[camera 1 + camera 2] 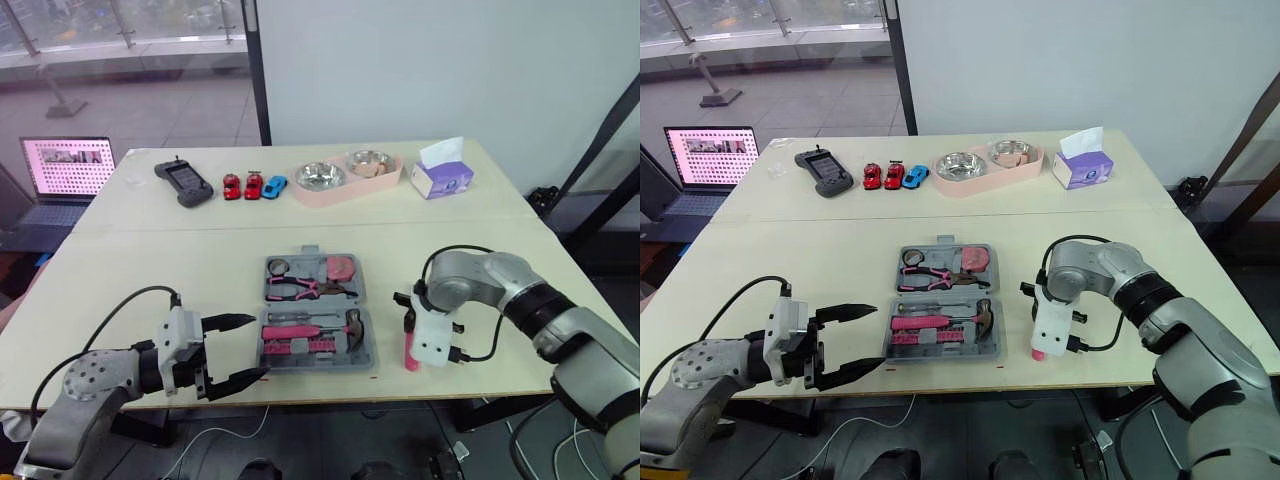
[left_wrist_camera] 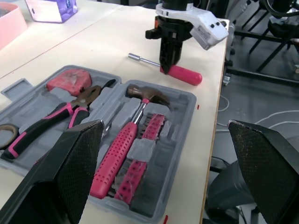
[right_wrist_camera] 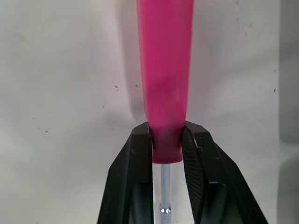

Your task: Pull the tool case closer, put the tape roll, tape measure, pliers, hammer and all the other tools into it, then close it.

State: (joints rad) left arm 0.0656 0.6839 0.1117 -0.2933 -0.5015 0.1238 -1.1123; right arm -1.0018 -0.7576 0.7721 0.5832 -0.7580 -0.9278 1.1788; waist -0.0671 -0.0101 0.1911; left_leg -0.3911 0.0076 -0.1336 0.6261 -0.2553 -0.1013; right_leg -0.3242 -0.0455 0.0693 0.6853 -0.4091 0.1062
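Left gripper (image 1: 260, 346) gapes empty beside the open tool case (image 2: 189, 99), which already holds tape roll (image 1: 277, 266), tape measure (image 1: 343, 267), pliers (image 1: 300, 290) and hammer (image 1: 305, 331); right gripper (image 3: 167, 136) pinches the pink driver (image 3: 164, 70) lying on the bench (image 1: 150, 270) just outside it, left to stow before closing.

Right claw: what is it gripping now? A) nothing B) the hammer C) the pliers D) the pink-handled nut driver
D: the right claw is pinched on the pink-handled nut driver beside the tool case; the hammer and pliers lie in the case.
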